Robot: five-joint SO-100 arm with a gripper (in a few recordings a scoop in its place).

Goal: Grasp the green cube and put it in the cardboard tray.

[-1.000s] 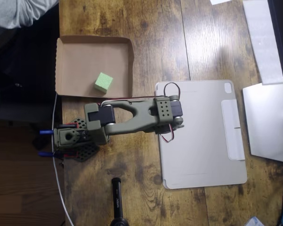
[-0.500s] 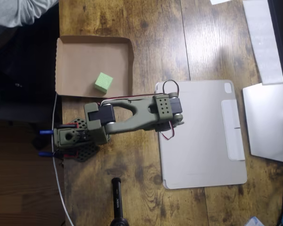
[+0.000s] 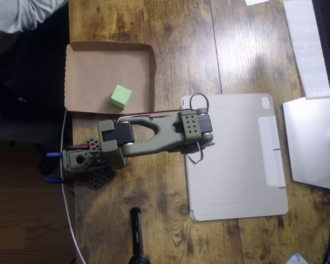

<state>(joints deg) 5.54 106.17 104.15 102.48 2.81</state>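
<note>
Overhead view, as I saw it from my remote station. The wooden table [image 3: 176, 49], dark and knotted, spanned the frame. On it, right of centre, lay the light grey tablet cover [image 3: 236, 176], flat, with a lighter flap along its right side. Further right, a pale flat panel [image 3: 311, 143] reached the picture's edge.

The olive-green arm [image 3: 154, 135] stretched from its base [image 3: 85, 162] at lower left across to the tablet cover's left edge, folded so that its perforated wrist block sat over that edge. The gripper [image 3: 201, 137] was tucked beneath this block; I could not tell whether its jaws stood open or closed, as the arm's own body hid them. Red and black wires looped around the wrist.

The cardboard tray [image 3: 77, 77] sat at upper left, just above the arm's shoulder, brown with low rims. The green cube [image 3: 120, 96] rested inside it, toward the lower right part of the tray floor, well apart from the gripper.

A white cable [image 3: 66, 209] ran down past the base, and a black cylindrical object [image 3: 136, 231] stood at the bottom edge.
</note>
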